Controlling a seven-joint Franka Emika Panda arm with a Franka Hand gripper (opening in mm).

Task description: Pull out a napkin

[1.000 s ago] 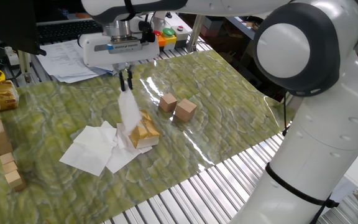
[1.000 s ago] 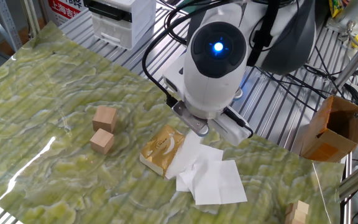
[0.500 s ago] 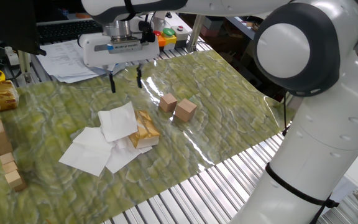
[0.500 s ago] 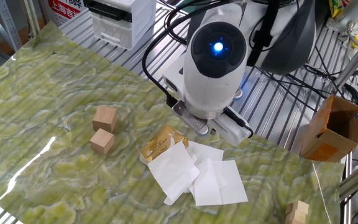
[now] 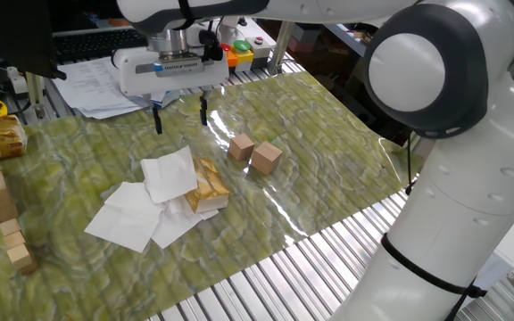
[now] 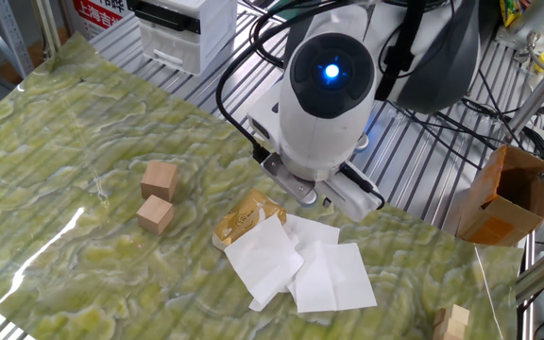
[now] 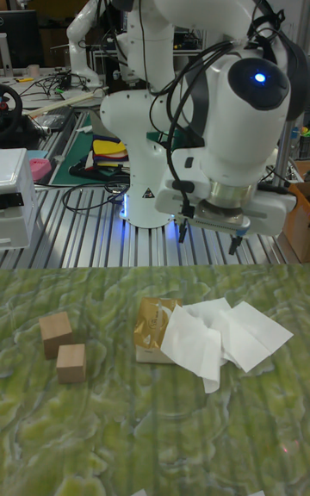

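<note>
One big green wavy mat [image 5: 328, 152] covers the table. Above it hangs the white gripper [image 5: 180, 114], its two dark fingers spread apart and holding nothing. A second ago they pinched the napkin [image 5: 169, 175] up in the air. Now that soft, creased white square lies flat, partly on the shiny golden pack [image 5: 209, 185] and on other white sheets [image 5: 132, 217]. Two small wooden blocks [image 5: 255, 153] sit near. All three views show the pack's flat top [image 7: 156, 324].
</note>
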